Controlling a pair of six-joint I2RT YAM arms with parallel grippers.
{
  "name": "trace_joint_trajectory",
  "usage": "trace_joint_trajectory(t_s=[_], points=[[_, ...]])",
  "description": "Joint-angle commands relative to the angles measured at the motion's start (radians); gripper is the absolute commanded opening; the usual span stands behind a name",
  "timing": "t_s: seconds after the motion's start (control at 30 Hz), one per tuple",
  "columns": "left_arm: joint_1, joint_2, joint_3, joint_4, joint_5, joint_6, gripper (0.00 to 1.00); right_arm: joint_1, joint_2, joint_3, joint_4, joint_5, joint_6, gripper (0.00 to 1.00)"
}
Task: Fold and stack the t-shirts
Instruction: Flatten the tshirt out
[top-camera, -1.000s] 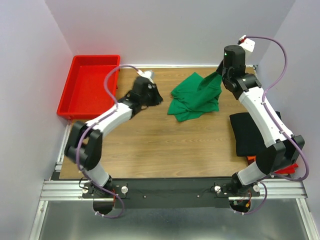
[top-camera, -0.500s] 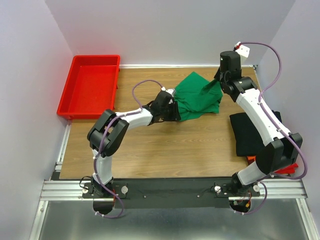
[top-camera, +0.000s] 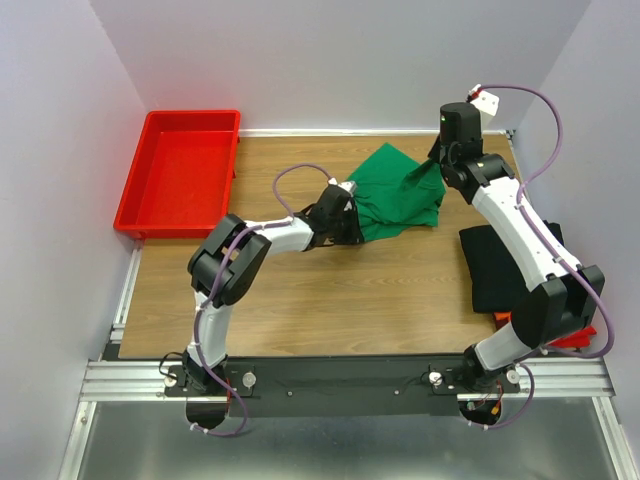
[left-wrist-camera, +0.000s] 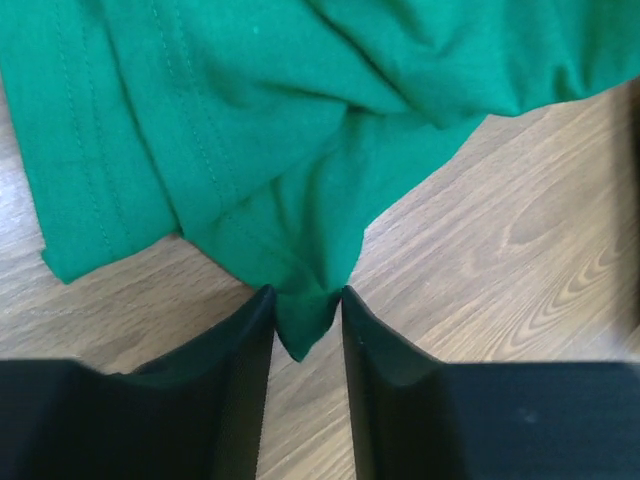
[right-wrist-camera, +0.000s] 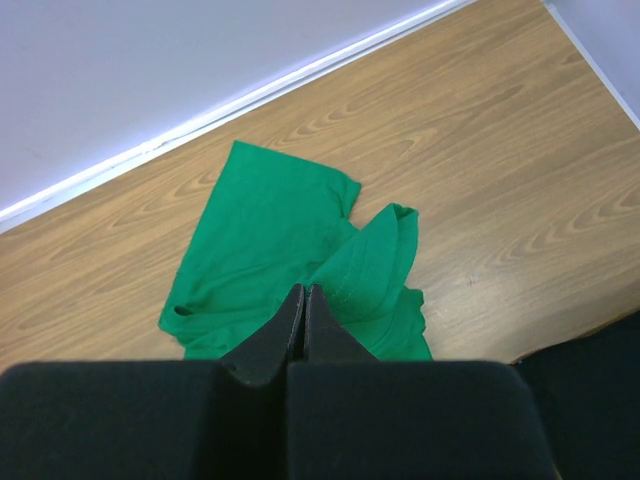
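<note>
The bright green t-shirt (top-camera: 395, 192) lies crumpled at the back middle of the table. My left gripper (top-camera: 347, 216) is low at its near-left edge. In the left wrist view the left gripper (left-wrist-camera: 305, 292) is open, with a pointed corner of the green shirt (left-wrist-camera: 260, 120) between its fingertips. My right gripper (top-camera: 437, 165) is shut on the shirt's right side. In the right wrist view the right gripper (right-wrist-camera: 303, 290) pinches a raised fold of the green shirt (right-wrist-camera: 260, 230). A folded black t-shirt (top-camera: 495, 265) lies at the right, with orange cloth (top-camera: 500, 318) and red cloth (top-camera: 575, 340) showing under its near edge.
A rigid red plastic tray (top-camera: 135, 195) stands at the back left of the table. Walls close in on the left, back and right. The wooden table (top-camera: 330, 300) shows bare wood in front of the green shirt.
My left arm has moved right and down to the green shirt's near-left corner. My right gripper has lowered slightly with the cloth, and the shirt lies flatter.
</note>
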Motion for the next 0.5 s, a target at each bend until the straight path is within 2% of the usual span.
trace_joint_trajectory(t_s=[0.0, 0.03, 0.07, 0.23, 0.47], points=[[-0.007, 0.016, 0.029, 0.019, 0.002, -0.009, 0.21, -0.005, 0.016, -0.005, 0.000, -0.007, 0.004, 0.00], [-0.007, 0.009, 0.030, 0.013, 0.001, -0.011, 0.02, -0.003, 0.018, -0.002, 0.000, -0.005, 0.004, 0.00], [-0.004, 0.003, 0.032, 0.008, -0.005, -0.011, 0.00, -0.003, 0.019, -0.001, -0.002, -0.004, 0.002, 0.00], [0.051, -0.123, -0.009, -0.039, -0.058, 0.003, 0.00, -0.005, 0.027, 0.022, -0.002, 0.031, -0.015, 0.00], [0.280, -0.559, -0.122, -0.163, -0.100, 0.075, 0.00, -0.038, -0.007, 0.062, -0.016, 0.076, -0.021, 0.00]])
